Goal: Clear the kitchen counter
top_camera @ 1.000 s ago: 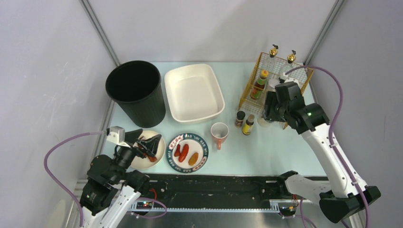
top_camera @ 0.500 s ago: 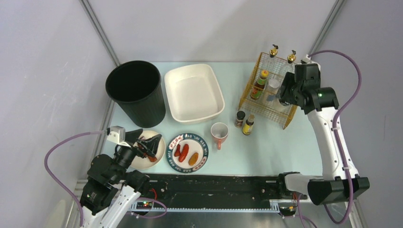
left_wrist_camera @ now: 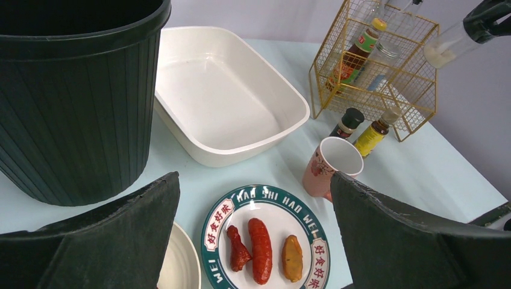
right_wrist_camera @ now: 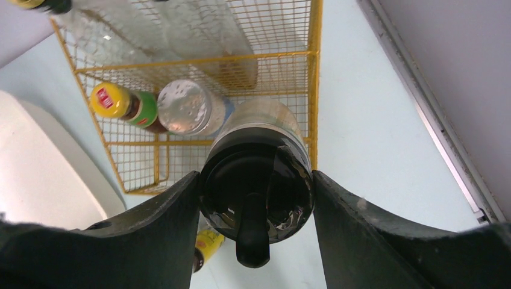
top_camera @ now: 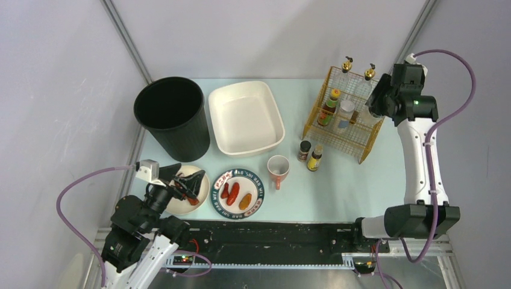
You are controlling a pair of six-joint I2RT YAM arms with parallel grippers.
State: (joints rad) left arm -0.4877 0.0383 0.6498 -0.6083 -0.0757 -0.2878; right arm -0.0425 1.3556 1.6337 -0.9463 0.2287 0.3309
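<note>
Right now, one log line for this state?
right gripper: shut on bottle, at rack | left gripper: open, empty | counter: not cleared

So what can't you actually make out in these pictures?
The small white plate: the left claw covers part of it in the top view, and the left wrist view cuts it off at the bottom edge.
The black bin: inside too dark in the top view; the left wrist view cuts off its top.
The bottle in the right claw: the right wrist view shows mostly its black cap; contents hidden.
</note>
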